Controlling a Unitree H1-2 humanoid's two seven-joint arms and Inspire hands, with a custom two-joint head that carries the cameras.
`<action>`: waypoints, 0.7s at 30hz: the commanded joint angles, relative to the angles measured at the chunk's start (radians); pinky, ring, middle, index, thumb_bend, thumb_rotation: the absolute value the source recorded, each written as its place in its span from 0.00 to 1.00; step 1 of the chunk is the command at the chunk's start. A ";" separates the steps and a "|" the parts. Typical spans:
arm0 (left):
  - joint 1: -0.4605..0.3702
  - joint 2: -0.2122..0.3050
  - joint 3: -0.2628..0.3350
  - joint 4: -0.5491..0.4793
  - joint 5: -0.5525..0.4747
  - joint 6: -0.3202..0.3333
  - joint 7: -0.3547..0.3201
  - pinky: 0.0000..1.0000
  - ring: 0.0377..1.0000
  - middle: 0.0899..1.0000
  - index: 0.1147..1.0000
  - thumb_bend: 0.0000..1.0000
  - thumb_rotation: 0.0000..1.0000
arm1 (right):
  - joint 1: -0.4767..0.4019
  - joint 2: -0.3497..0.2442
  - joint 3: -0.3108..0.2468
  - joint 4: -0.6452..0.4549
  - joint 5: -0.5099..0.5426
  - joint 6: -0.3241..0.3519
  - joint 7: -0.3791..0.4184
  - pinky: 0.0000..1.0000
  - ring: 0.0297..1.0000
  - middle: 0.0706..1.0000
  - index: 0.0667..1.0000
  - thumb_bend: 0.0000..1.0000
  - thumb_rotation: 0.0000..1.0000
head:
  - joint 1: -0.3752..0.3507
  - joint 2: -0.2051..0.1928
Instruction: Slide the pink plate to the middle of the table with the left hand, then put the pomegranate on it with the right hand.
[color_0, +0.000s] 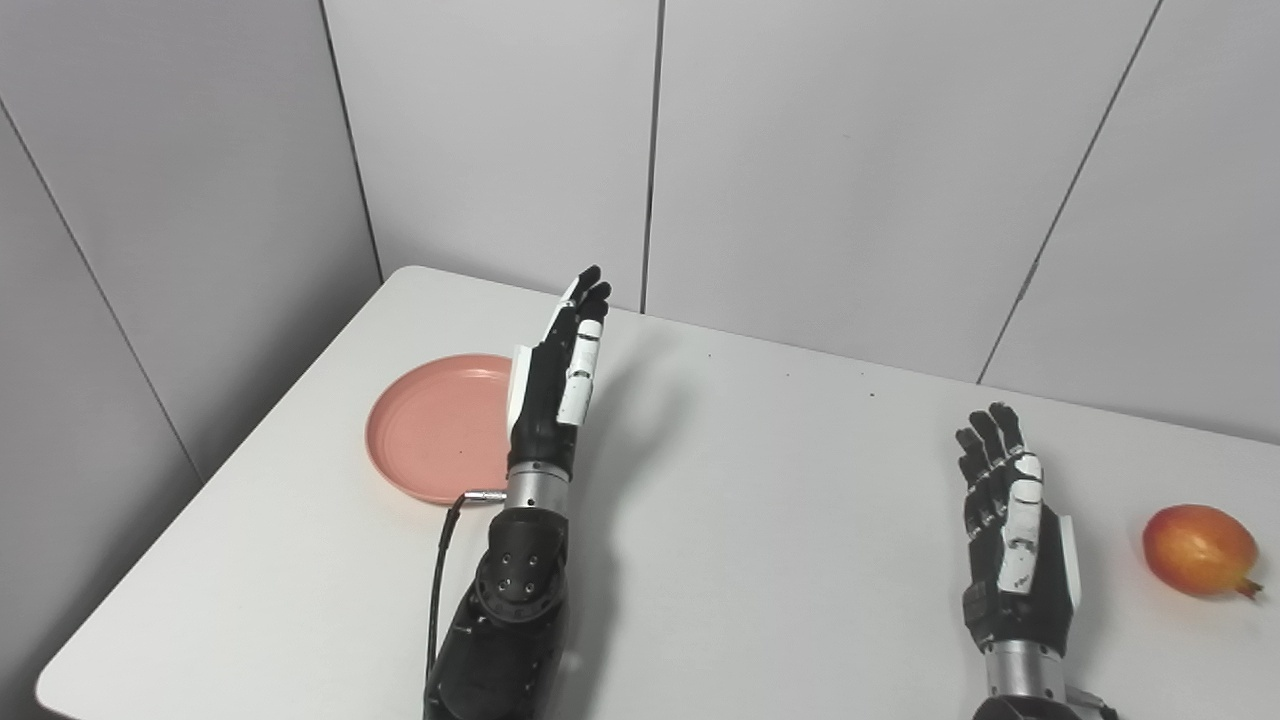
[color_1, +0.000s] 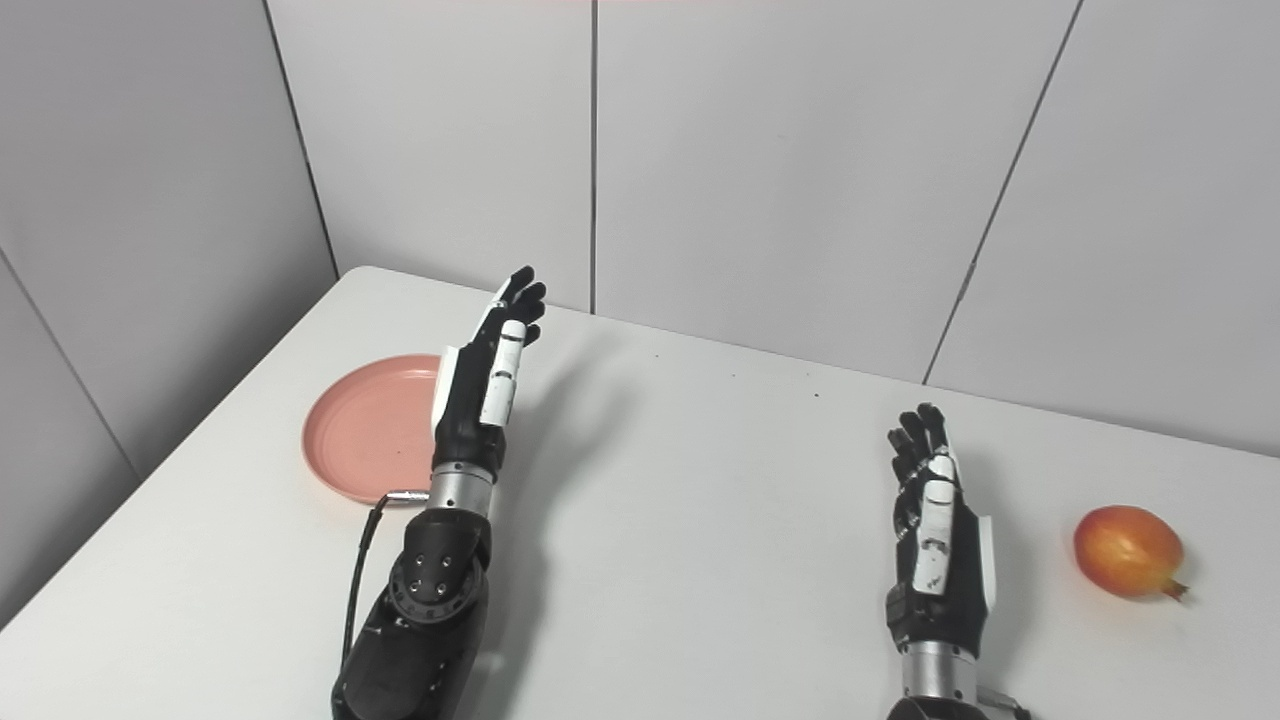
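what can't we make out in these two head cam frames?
- Pink plate: its right edge is hidden behind the left hand, both views.
- Whether that hand touches the plate or hovers above it: cannot tell.
- Right hand: its wrist is cut off by the bottom edge, both views.
- Pomegranate: underside and far side hidden.
- Table: near edge out of frame.

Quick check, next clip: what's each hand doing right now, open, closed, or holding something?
Left hand: open, fingers extended, empty, beside the round pink plate.
Right hand: open, empty, apart from the red-orange pomegranate.
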 joint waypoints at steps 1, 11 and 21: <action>-0.056 0.022 0.005 -0.047 0.013 0.013 0.012 0.89 0.87 0.86 0.84 0.36 1.00 | 0.072 -0.026 -0.019 0.085 -0.001 -0.026 0.016 1.00 0.92 0.91 0.91 0.48 0.95 | 0.001 0.001; -0.067 0.115 0.050 -0.027 0.009 -0.016 0.036 0.83 0.83 0.82 0.80 0.35 1.00 | 0.073 -0.025 -0.017 0.084 -0.001 -0.032 0.020 1.00 0.93 0.92 0.92 0.49 0.96 | -0.009 0.003; -0.064 0.197 0.092 -0.026 -0.070 0.047 -0.008 0.84 0.83 0.81 0.79 0.35 1.00 | 0.072 -0.023 -0.015 0.083 -0.003 -0.029 0.020 1.00 0.94 0.93 0.93 0.49 0.96 | -0.010 -0.003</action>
